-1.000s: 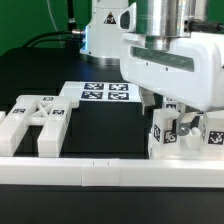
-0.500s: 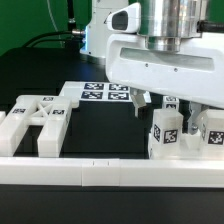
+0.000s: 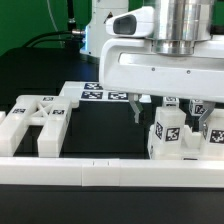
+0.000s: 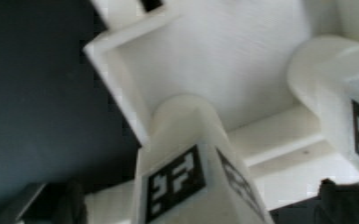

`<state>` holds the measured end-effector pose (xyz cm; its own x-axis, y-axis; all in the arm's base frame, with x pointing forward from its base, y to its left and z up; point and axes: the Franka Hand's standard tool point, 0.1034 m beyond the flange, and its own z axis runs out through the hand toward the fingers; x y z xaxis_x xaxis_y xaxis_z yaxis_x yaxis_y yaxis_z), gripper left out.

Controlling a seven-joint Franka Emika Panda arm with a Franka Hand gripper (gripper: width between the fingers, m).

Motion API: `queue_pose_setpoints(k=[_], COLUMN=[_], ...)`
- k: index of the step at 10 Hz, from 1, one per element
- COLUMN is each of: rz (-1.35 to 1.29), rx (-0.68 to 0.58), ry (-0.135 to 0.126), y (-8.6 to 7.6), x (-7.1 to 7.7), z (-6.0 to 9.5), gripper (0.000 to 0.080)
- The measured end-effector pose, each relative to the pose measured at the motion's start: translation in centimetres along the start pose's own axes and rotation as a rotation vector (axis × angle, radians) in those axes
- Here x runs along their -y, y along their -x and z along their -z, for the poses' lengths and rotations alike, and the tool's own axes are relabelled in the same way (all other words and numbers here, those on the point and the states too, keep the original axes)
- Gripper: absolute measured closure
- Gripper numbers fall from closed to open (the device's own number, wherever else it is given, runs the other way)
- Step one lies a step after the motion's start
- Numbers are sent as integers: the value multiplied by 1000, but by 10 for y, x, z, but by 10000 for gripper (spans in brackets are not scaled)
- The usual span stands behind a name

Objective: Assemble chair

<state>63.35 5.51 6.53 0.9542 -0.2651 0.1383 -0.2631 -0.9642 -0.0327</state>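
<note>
My gripper hangs at the exterior view's right, just above and behind a white square post with a black-and-white tag, standing by the front rail. A second tagged chair piece stands right of it. In the wrist view the gripper is open. The tagged post sits between the dark fingertips with a gap on each side, touching neither. A flat white chair slab lies beyond it. Two white frame pieces lie at the exterior view's left.
The marker board lies flat at the middle back of the black table. A long white border rail runs along the front edge. The robot's white base and cables stand behind.
The jaws have spread wider and let go of the tagged post. The gripper body has turned almost in place. The post stays standing by the rail.
</note>
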Motion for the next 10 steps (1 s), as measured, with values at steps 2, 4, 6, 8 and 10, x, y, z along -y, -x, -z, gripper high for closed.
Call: queue_pose_setpoints(k=[2, 4, 6, 8, 10], rz=[134, 250, 336, 334, 333], rx=[-1, -3, -12, -23, -23], ry=[1, 2, 1, -2, -1], y=[-1, -3, -8, -15, -15], x=[-2, -5, -6, -3, -4], z=[0, 1, 6, 11, 10], gripper=[151, 151, 151, 307, 511])
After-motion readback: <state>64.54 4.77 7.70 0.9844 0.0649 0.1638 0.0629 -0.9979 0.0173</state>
